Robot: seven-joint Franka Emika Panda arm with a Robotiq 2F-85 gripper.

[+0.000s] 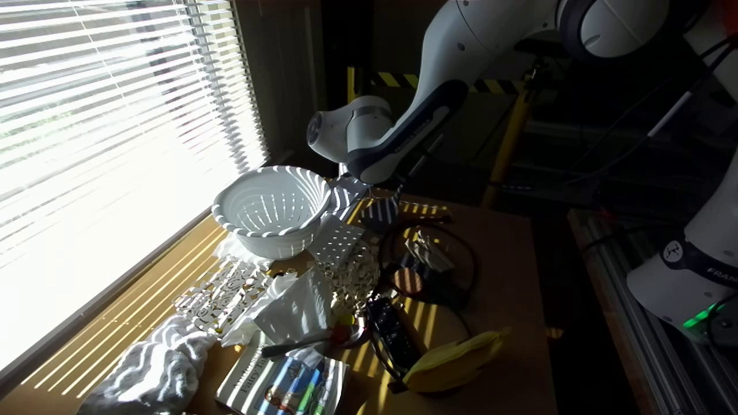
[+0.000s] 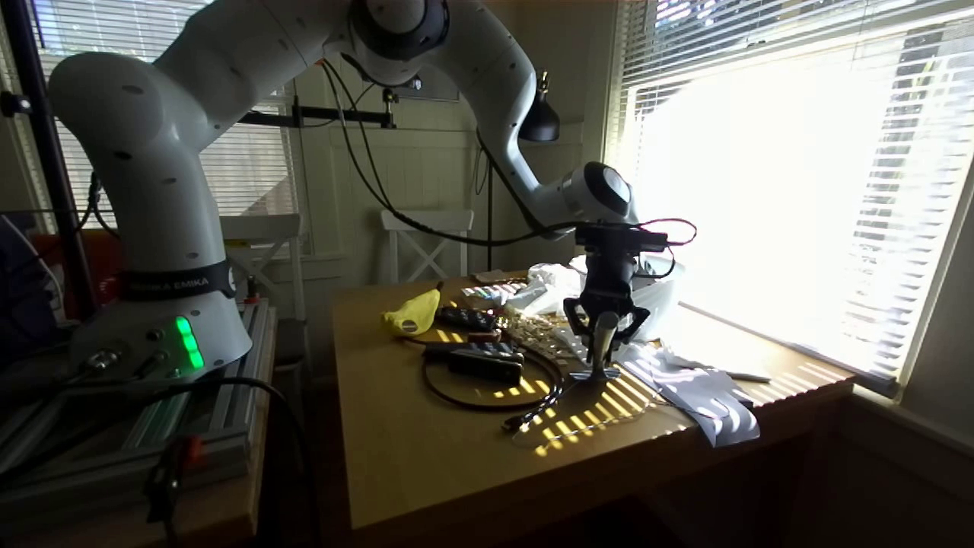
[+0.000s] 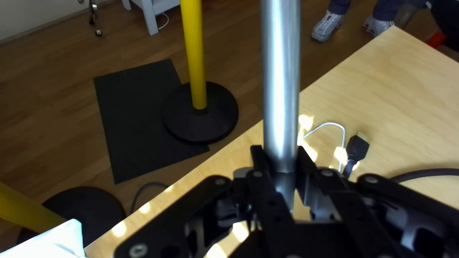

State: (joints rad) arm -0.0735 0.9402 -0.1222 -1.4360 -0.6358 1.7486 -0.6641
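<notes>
Here's the black two-fingered gripper [image 3: 282, 161], jaws standing only a narrow gap apart, pinching a round, shiny silver metal handle [image 3: 281, 89]! The handle stands tilted over the pale wooden table [image 2: 426, 457], with a flat silvery piece [image 2: 597, 374] right below the jaws; whether that touches the wood, I can't tell. Near it, a black rectangular cable plug [image 3: 357, 147] lies beside a thin white wire [image 3: 329, 124], and in an exterior view there's a yellow, banana-shaped pouch [image 2: 411, 313] well apart, while a pale, slotted plastic bowl [image 1: 279, 245] sits close by
</notes>
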